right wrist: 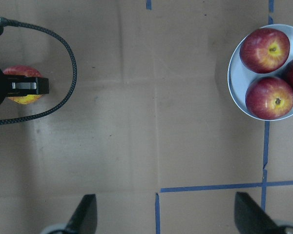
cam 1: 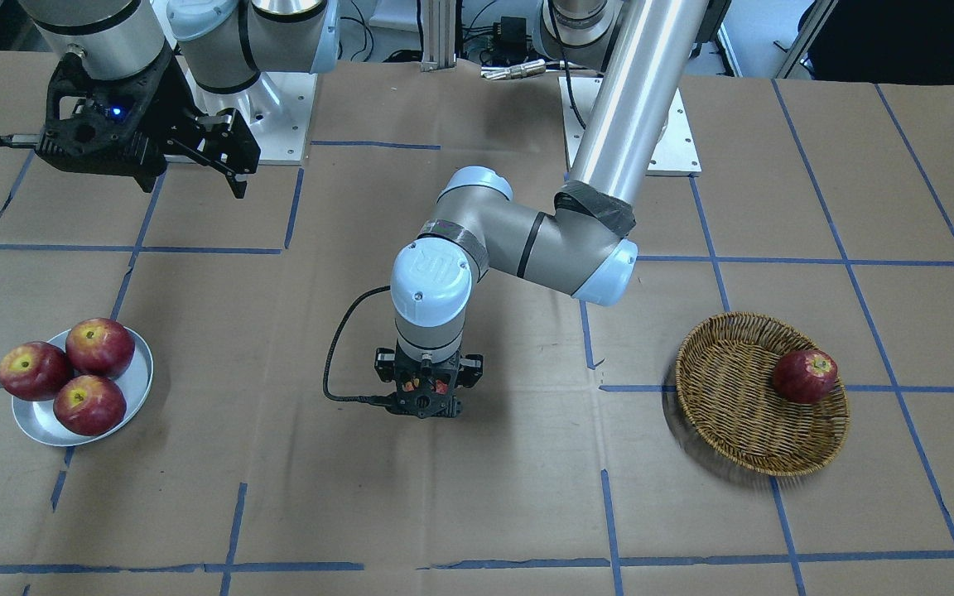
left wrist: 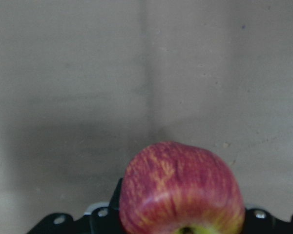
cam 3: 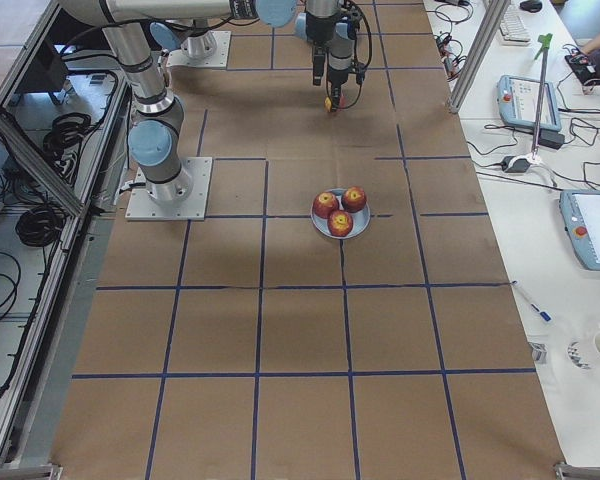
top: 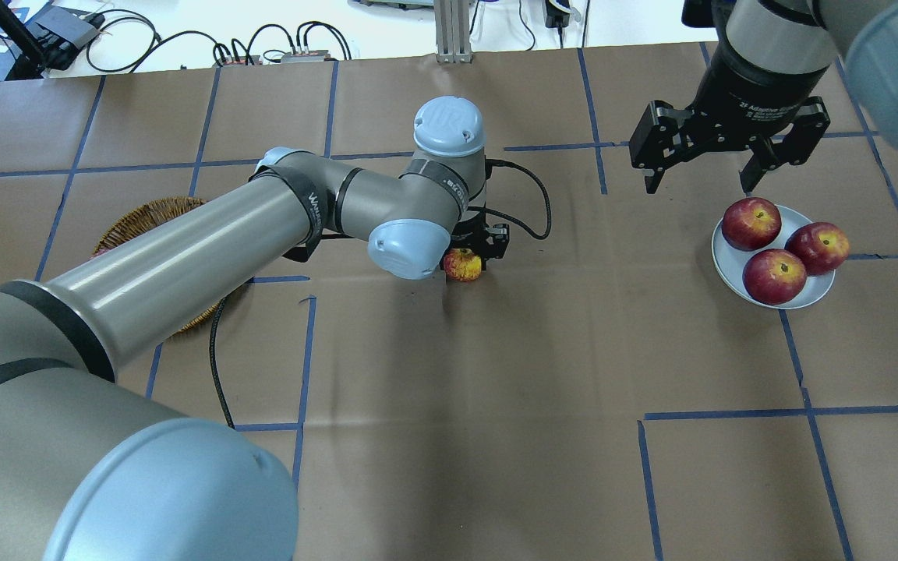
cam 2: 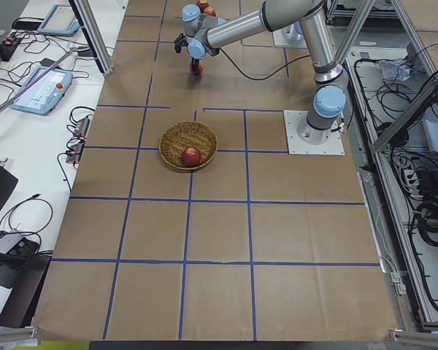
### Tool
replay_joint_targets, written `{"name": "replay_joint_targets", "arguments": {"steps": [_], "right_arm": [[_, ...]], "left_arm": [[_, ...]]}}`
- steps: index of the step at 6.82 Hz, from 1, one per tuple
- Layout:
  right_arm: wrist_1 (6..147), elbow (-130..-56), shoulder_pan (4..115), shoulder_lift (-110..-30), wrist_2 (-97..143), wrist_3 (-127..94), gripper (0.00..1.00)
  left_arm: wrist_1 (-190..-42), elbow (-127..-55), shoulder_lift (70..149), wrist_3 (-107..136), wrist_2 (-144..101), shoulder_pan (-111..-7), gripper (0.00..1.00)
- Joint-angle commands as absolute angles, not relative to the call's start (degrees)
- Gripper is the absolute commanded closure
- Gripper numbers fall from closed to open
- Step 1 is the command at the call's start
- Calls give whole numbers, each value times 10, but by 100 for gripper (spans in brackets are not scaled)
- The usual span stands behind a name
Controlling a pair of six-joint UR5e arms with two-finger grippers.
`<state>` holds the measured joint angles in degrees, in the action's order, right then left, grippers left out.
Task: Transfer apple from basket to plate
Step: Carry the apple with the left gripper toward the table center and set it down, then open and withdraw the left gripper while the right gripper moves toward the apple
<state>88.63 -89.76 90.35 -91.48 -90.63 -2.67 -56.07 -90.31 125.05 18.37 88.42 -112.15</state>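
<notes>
Releasing the apple was the step in hand, I judged. Overhead, the left gripper (top: 471, 255) hung at mid-worktop, letting go of the streaked apple (top: 463, 266). It was well apart from the wicker basket (top: 145, 214) toward the end on the robot's left. The metal plate (top: 728, 265) near the opposite end held three red apples (top: 774, 276). The right gripper (top: 697, 185) hovered beside its far rim, fingers apart and empty.

Front-facing, one darker apple (cam 1: 806, 376) lay in the basket.

The left wrist view showed the streaked apple over bare paper; whether it touched, I could not tell.

The right wrist view showed spread fingers (right wrist: 88, 214).

Next, probably, the apple needed carrying or handing on toward the plate, then placing in its scant free room.
</notes>
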Motion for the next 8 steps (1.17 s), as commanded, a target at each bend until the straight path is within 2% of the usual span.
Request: {"name": "replay_joint_targets", "arguments": {"steps": [1, 4, 6, 8], "right_arm": [[911, -896, 903, -916, -906, -18, 0], [904, -902, 906, -917, -905, -20, 0], [904, -899, 909, -914, -905, -26, 0], [913, -897, 913, -887, -904, -28, 0]], "left_arm": [[-562, -911, 1245, 184, 884, -1119, 2], [-574, -906, 1187, 183, 888, -1118, 1], [-685, -883, 1091, 149, 888, -1078, 1], [-820, -889, 961, -4, 893, -1000, 1]]}}
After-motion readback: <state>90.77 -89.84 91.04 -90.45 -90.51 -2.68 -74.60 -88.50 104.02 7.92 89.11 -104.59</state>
